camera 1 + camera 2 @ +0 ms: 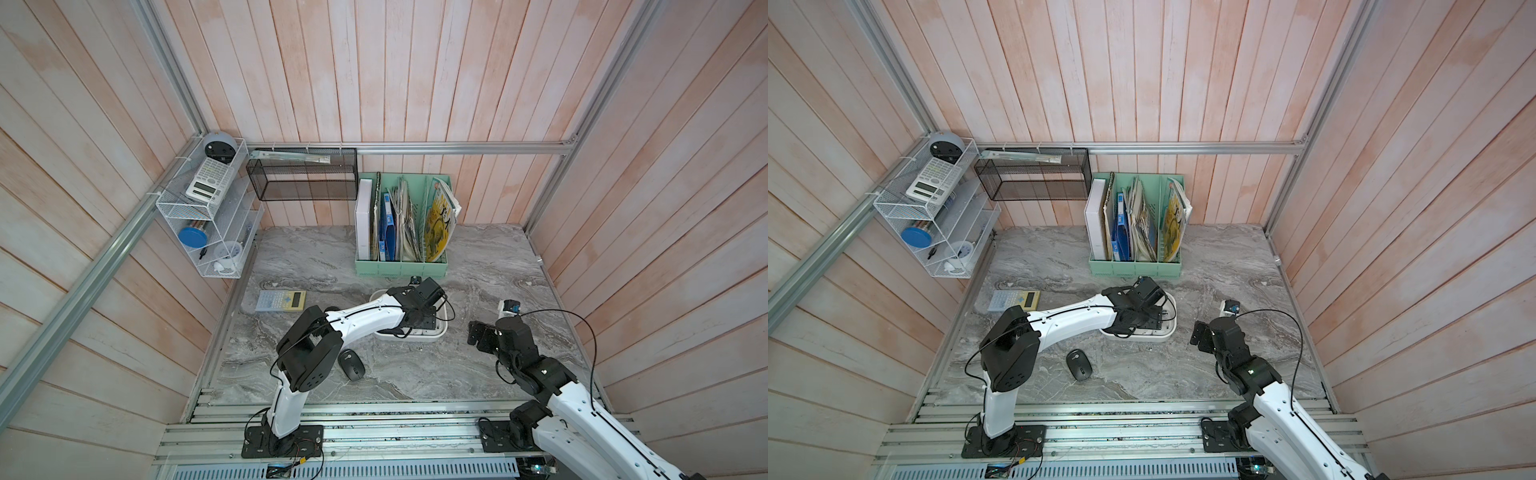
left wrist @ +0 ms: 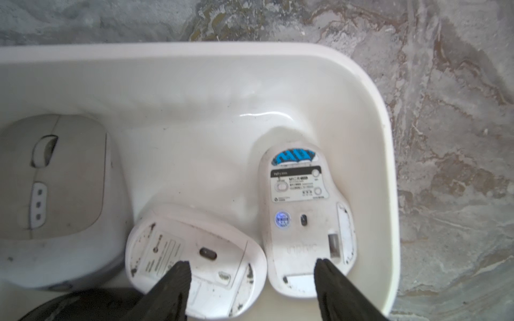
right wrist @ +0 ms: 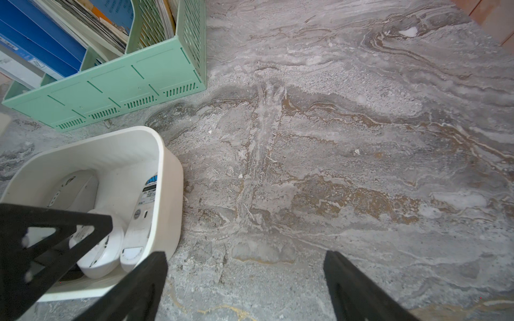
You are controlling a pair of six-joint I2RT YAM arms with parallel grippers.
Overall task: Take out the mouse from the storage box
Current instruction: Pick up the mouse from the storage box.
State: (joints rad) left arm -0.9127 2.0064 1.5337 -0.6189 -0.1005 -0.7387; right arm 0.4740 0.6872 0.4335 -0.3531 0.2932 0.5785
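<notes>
The white storage box (image 2: 389, 166) sits mid-table in both top views (image 1: 441, 330) (image 1: 1170, 326). Three white mice lie inside it: one upright (image 2: 64, 180), one upturned in the middle (image 2: 200, 244), and one upturned with a blue sticker (image 2: 300, 211). My left gripper (image 2: 251, 265) reaches down into the box. Its jaws stand apart, one fingertip (image 2: 180, 272) over the middle mouse and the other over the blue-sticker mouse, gripping nothing. A black mouse (image 1: 351, 364) lies on the table in front of the box. My right gripper (image 3: 246, 257) hangs open over bare marble to the right of the box.
A mint-green file holder (image 1: 401, 232) with books stands just behind the box. A calculator (image 1: 280, 300) lies to the left. A black mesh basket (image 1: 301, 174) and a white wire shelf (image 1: 203, 208) hang on the walls.
</notes>
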